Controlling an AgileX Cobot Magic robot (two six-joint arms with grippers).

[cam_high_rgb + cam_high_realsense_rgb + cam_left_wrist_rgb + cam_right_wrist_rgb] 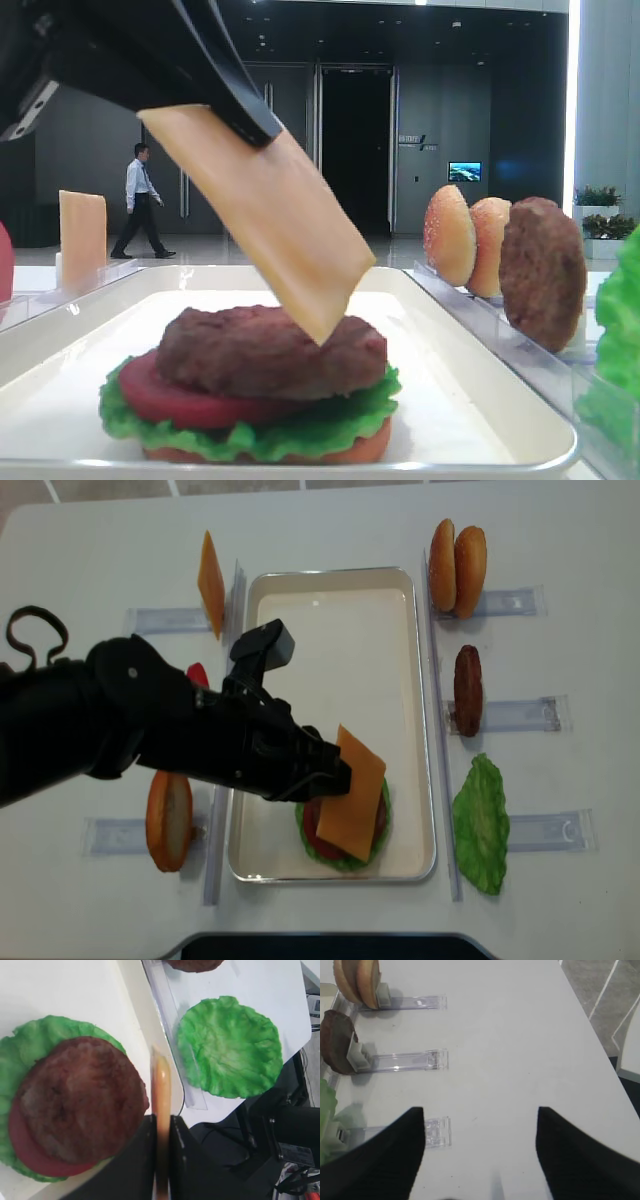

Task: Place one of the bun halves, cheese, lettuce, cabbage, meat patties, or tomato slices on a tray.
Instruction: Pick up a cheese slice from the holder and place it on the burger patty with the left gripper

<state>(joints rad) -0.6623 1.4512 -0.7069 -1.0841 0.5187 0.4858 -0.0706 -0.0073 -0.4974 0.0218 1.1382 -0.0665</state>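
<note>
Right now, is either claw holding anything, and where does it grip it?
The left gripper pinches the cheese slice by one edge; the right gripper is open, holding nothing.

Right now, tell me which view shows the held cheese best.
The low exterior high view: the cheese hangs tilted from the left gripper, corner over the patty. The overhead view shows its flat face, the left wrist only its edge, the right wrist nothing.

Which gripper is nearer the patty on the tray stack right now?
Left. The left gripper, shut on the cheese, hangs over the patty on the tray. The right gripper hangs open over bare table, off to the tray's right.
</note>
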